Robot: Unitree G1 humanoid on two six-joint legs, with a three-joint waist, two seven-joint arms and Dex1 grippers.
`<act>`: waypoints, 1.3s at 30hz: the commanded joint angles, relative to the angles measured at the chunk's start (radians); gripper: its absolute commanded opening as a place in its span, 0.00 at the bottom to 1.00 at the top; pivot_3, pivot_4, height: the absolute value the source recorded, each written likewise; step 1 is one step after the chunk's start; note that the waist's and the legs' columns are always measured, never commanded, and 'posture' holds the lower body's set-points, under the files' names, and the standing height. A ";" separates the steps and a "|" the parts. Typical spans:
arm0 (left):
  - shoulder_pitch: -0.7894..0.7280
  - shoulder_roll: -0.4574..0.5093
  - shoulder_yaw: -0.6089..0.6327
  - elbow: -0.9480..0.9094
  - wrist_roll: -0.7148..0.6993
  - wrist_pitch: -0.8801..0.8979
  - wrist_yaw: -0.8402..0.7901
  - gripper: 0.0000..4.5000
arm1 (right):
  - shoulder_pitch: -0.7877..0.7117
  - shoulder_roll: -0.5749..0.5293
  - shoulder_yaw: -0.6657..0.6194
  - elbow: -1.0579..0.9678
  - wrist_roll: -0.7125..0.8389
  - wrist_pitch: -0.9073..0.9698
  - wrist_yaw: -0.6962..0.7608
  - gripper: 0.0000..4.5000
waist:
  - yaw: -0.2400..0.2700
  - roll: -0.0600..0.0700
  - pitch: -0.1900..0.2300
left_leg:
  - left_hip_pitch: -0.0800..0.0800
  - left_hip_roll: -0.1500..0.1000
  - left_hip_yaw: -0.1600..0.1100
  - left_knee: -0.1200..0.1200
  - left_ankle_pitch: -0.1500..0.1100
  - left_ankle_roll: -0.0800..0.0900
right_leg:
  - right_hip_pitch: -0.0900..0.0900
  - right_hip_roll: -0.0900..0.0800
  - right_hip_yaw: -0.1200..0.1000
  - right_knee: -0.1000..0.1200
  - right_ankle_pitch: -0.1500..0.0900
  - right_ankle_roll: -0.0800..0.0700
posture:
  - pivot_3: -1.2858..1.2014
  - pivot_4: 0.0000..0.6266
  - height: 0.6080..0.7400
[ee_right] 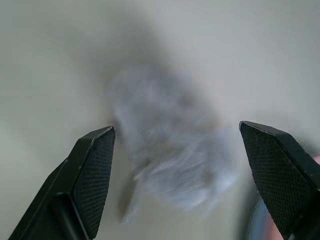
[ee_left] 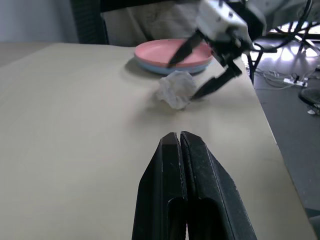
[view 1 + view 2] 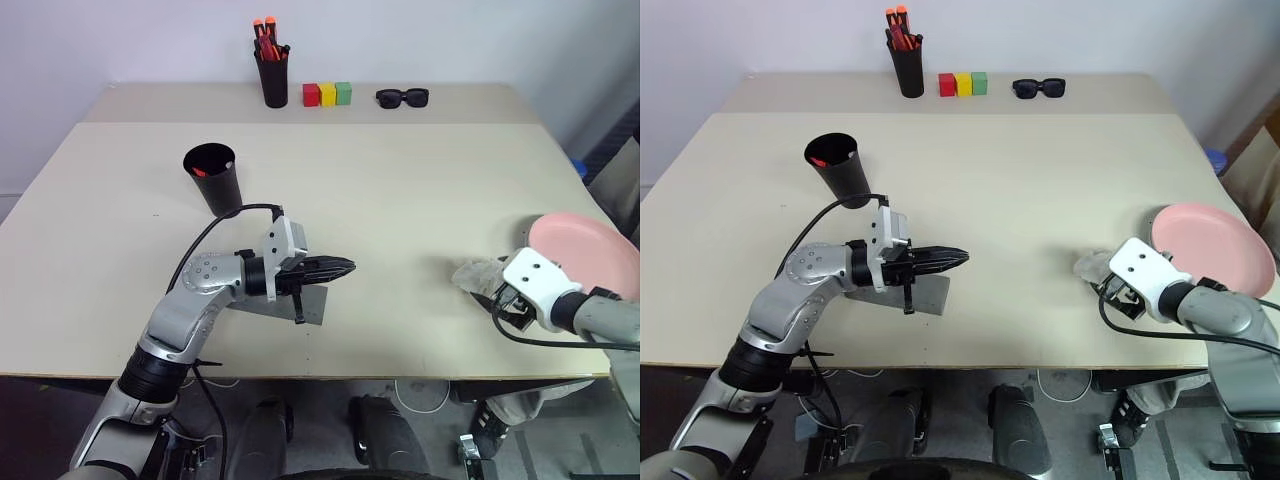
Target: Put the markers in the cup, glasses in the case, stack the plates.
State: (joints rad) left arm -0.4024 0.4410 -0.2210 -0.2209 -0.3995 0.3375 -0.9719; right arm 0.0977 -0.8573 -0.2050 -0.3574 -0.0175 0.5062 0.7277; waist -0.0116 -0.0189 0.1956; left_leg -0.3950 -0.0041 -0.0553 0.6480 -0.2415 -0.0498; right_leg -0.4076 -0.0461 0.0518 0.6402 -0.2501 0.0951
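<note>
Plates [image 2: 172, 54] stacked, pink on blue, at table's [image 3: 420, 230] right edge, no readable writing anywhere. Crumpled white wad [image 2: 176, 89] lies just beside them; right gripper [image 2: 197, 72] hangs over it, fingers spread wide. Case [image 3: 312, 303] near front edge under left gripper [image 3: 345, 267], fingers pressed together, empty. Cup [image 3: 213, 178] further back; table middle bare.

I am finding no legible text, label, brand, number or sign on anything lying across the table [image 3: 400, 220] as I am watching remotely.
</note>
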 commanded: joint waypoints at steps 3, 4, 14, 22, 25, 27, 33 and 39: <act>0.011 0.006 0.007 -0.058 0.002 -0.010 0.010 0.00 | 0.004 -0.024 -0.029 0.031 -0.027 -0.061 -0.028 0.28 | -0.002 0.000 0.000 | 0.000 0.000 0.000 0.000 0.000 0.000 | 0.000 0.000 0.000 0.000 0.000 0.000 | 0.52 0.24 1.00; 0.013 0.007 0.006 -0.059 0.003 -0.011 0.010 0.00 | 0.006 -0.030 -0.035 0.036 -0.029 -0.072 -0.029 0.16 | -0.002 0.000 0.000 | 0.000 0.000 0.000 0.000 0.000 0.000 | 0.000 0.001 0.000 0.000 0.000 0.000 | 0.52 0.24 1.00; -0.022 -0.009 0.001 -0.010 0.024 -0.037 -0.001 0.00 | -0.047 -0.127 -0.186 0.116 -0.092 -0.086 -0.100 0.01 | -0.001 0.000 0.000 | 0.000 0.000 0.000 0.000 0.000 0.000 | 0.001 0.000 0.000 -0.001 -0.001 0.001 | 0.52 0.24 1.00; -0.012 -0.007 0.012 0.004 0.036 -0.051 0.005 0.00 | -0.125 -0.164 -0.163 0.289 -0.145 -0.070 -0.163 0.22 | -0.003 0.000 0.000 | 0.000 0.000 0.000 -0.001 0.000 0.001 | 0.001 0.000 0.000 -0.002 0.000 0.000 | 0.52 0.24 1.00; -0.001 0.003 0.033 -0.007 0.033 -0.044 0.023 0.00 | -0.148 -0.163 -0.138 0.299 -0.172 -0.088 -0.191 0.55 | -0.005 0.000 0.000 | 0.000 0.000 0.000 -0.001 -0.001 0.001 | 0.001 0.001 0.000 -0.002 0.000 0.000 | 0.52 0.24 1.00; 0.011 0.015 0.050 -0.016 0.031 -0.040 0.036 0.00 | -0.164 -0.162 -0.119 0.297 -0.177 -0.108 -0.195 0.76 | -0.007 0.001 0.000 | 0.000 0.000 0.000 -0.001 -0.001 0.001 | 0.001 0.001 0.000 -0.002 0.000 0.000 | 0.52 0.24 1.00; 0.078 0.066 0.160 -0.043 0.010 -0.009 0.111 0.00 | -0.242 -0.095 -0.092 0.228 -0.050 -0.183 -0.122 0.76 | -0.010 0.001 0.000 | 0.001 0.001 0.001 -0.001 -0.001 0.001 | 0.001 0.001 0.000 -0.002 0.000 0.000 | 0.52 0.24 1.00; 0.225 0.143 0.334 -0.096 0.013 0.019 0.208 0.00 | -0.340 0.035 -0.039 0.148 0.170 -0.125 0.004 0.76 | -0.008 0.001 0.000 | 0.001 0.002 0.000 -0.002 -0.001 0.002 | 0.001 0.001 0.000 -0.002 0.000 0.000 | 0.52 0.24 1.00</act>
State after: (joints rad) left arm -0.1919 0.5707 0.0598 -0.2800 -0.3829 0.3608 -0.7869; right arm -0.2195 -0.8289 -0.2395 -0.1754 0.0959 0.3708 0.7029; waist -0.0199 -0.0183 0.1958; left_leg -0.3940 -0.0019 -0.0551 0.6462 -0.2425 -0.0481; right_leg -0.4070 -0.0453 0.0520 0.6385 -0.2498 0.0953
